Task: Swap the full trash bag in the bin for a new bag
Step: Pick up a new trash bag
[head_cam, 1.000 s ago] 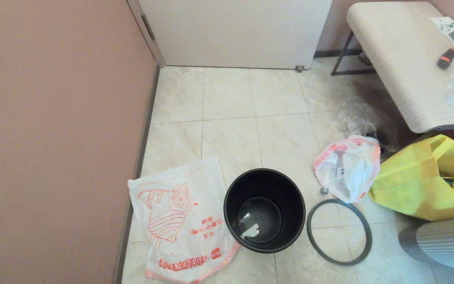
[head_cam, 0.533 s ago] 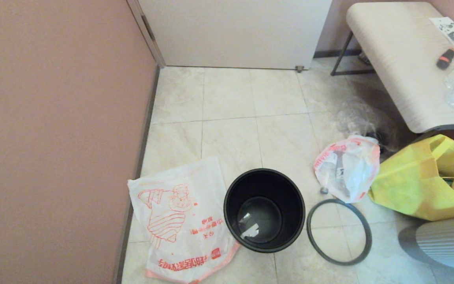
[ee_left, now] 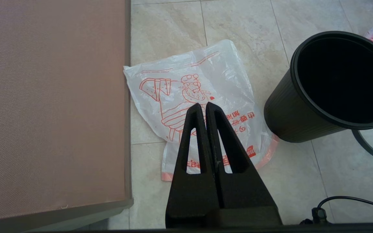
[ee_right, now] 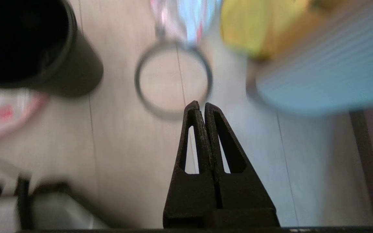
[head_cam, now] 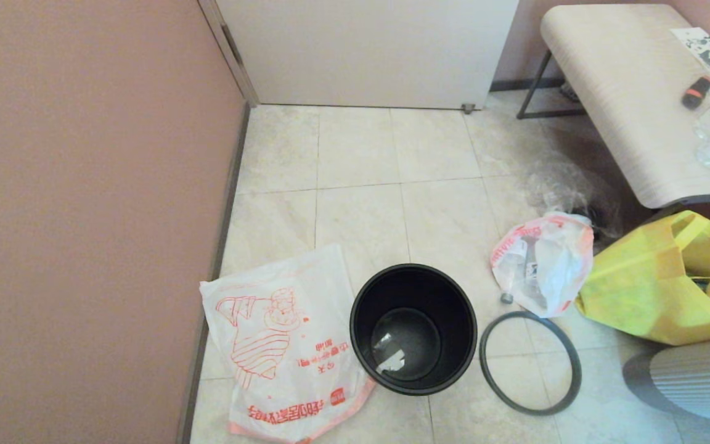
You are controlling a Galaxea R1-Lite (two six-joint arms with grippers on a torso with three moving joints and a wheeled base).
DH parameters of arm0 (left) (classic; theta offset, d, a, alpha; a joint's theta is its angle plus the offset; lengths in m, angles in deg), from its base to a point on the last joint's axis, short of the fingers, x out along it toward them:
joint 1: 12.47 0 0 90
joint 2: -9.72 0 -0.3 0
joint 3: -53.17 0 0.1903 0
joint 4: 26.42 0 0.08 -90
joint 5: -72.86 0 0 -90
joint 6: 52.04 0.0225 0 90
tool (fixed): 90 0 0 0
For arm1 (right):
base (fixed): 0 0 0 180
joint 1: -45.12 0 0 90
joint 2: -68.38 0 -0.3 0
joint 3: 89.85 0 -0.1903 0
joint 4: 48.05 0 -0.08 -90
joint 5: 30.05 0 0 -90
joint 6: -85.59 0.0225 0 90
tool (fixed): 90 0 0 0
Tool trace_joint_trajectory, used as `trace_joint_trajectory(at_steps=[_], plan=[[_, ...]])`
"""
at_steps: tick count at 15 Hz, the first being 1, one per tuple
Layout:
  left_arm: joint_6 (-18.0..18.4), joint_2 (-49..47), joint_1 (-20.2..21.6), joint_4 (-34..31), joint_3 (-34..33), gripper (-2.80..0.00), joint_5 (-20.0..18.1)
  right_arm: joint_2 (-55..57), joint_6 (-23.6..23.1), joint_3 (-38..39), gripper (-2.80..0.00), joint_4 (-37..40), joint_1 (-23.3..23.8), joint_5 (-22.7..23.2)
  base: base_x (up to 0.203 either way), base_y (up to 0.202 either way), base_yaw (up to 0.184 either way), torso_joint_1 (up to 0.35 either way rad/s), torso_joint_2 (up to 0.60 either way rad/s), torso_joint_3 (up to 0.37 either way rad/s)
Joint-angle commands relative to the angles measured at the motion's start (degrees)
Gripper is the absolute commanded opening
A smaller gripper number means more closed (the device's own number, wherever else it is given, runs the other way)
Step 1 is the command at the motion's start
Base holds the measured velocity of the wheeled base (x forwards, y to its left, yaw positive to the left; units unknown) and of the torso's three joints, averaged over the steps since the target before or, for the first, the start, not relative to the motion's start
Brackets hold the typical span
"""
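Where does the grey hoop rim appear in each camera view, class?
Head view: grey hoop rim flat on the floor, right of the bin.
Left wrist view: only an arc beside the bin.
Right wrist view: whole ring, blurred.
Shared landmark: the bin.

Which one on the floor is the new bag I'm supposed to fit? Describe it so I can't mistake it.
Start at the brown wall on the left, then look beside the black bin. The new bag lies flat between them. Unlike the lumpy full trash bag showing bottles, it bears a large red figure drawing.
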Motion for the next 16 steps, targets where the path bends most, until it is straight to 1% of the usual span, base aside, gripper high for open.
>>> trace_joint_trajectory(at_steps=[1,2,3,4,6,8,10,16], plan=[[0.0,0.0,0.0,0.0,0.1,-2.80,0.0,-3.0,-0.4,7.1,-2.80,-13.5,0.1,0.3,0.000,0.000,0.000,0.000,0.00,0.000],[0.0,0.0,0.0,0.0,0.0,-2.80,0.0,-3.2,-0.6,9.9,-2.80,-20.3,0.2,1.9,0.000,0.000,0.000,0.000,0.00,0.000],[0.0,0.0,0.0,0.0,0.0,-2.80,0.0,-3.4,-0.9,11.5,-2.80,-23.3,0.2,3.9,0.000,0.000,0.000,0.000,0.00,0.000],[0.0,0.0,0.0,0.0,0.0,-2.80,0.0,-3.4,-1.3,12.3,-2.80,-23.4,0.2,4.7,0.000,0.000,0.000,0.000,0.00,0.000],[0.0,0.0,0.0,0.0,0.0,-2.80,0.0,-3.4,-1.6,12.3,-2.80,-19.7,0.2,6.0,0.000,0.000,0.000,0.000,0.00,0.000],[-0.1,0.0,0.0,0.0,0.0,-2.80,0.0,-3.4,-1.4,12.3,-2.80,-19.8,0.2,6.0,0.000,0.000,0.000,0.000,0.00,0.000],[0.0,0.0,0.0,0.0,0.0,-2.80,0.0,-3.4,1.6,12.3,-2.80,-20.0,0.2,5.6,0.000,0.000,0.000,0.000,0.00,0.000],[0.0,0.0,0.0,0.0,0.0,-2.80,0.0,-3.4,1.7,12.3,-2.80,-20.2,0.1,5.5,0.000,0.000,0.000,0.000,0.00,0.000]])
